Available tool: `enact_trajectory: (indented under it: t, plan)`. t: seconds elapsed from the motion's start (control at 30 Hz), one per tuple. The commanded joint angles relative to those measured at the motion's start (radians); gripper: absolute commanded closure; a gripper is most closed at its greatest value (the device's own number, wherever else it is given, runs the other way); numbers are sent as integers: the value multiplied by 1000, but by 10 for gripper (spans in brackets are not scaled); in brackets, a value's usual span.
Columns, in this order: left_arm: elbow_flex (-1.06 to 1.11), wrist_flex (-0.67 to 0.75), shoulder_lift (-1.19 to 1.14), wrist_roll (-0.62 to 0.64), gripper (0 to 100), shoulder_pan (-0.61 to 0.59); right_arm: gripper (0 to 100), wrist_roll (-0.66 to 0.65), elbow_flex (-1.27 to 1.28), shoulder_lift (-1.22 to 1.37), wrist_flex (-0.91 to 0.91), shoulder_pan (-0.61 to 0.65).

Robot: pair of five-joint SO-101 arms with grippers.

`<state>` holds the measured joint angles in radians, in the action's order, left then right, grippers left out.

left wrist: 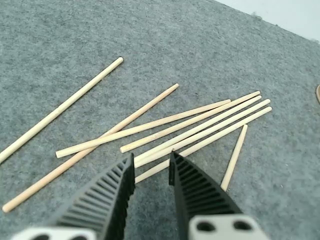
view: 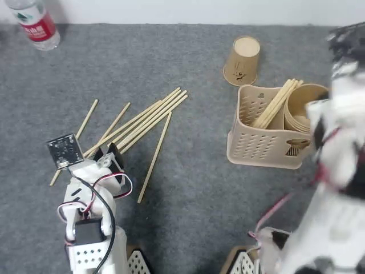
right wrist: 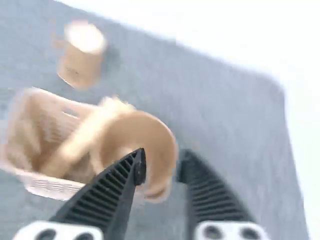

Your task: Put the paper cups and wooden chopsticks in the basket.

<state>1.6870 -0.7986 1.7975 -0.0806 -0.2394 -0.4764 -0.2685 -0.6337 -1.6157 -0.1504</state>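
Counting: eight chopsticks on mat | one cup beside basket

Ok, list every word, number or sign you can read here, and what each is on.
Nothing can be read.
Bottle: white print on a red label, too small to read.
Paper cup outside the basket: dark mark on its side, too small to read.

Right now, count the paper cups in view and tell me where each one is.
2. One paper cup sits on the table beyond the basket; a second cup stands in the basket's compartment beside the chopsticks. Others may be nested under it.
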Motion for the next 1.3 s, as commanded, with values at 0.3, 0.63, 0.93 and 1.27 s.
enact_trajectory:
  t: [0.3, 0.63, 0.93, 1.27]
  plan:
    - [-4, -3, 17, 0, 881, 52, 991, 135, 353, -217, 251, 369]
    - [-4, 3, 17, -6, 882, 58, 907, 227, 376, -136, 236, 206]
    - [-4, -3, 17, -6, 884, 54, 824, 227, 344, -87, 105, 185]
    - [-4, -3, 17, -6, 885, 54, 826, 201, 264, -62, -10, 424]
